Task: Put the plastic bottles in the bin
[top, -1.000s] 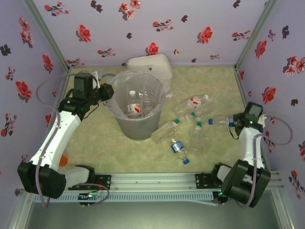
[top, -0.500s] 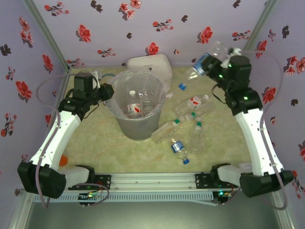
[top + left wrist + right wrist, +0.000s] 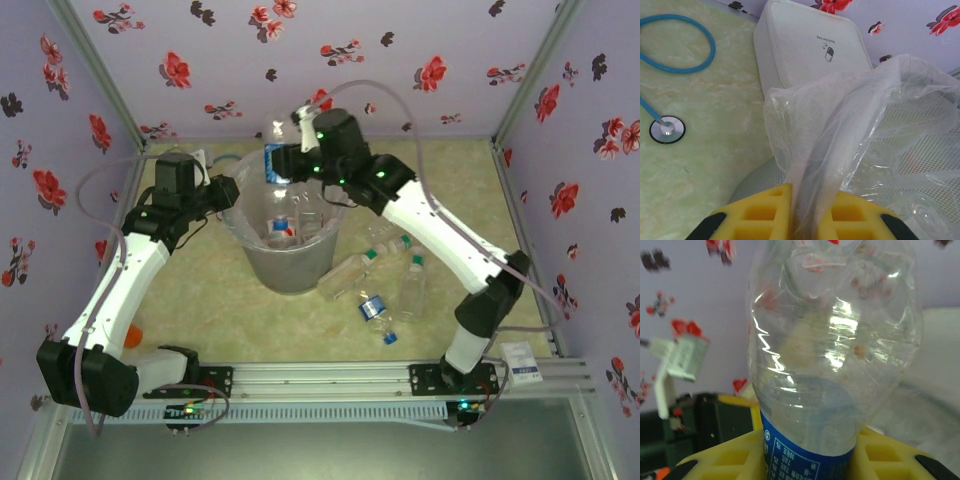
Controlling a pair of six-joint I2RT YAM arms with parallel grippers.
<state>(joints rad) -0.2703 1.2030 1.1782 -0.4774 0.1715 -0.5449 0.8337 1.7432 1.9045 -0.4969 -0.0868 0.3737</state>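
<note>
The right fingers are gripping a blue-labelled bottle at its label. The right arm has swung across from the bench's far right corner and is now holding the bottle above the far rim of the bin. The left fingers are pinching shut on the clear liner at the bin's left rim. Release looks imminent. Several loose bottles are lying mid-bench, right of the bin.

The pale green marbled bench carries the grey bin near its middle. A white case sits just behind the bin, with a stethoscope beside the case. Right of the bin, several bottles lie on their sides: some green-capped bottles, a blue-labelled bottle and a clear bottle.
</note>
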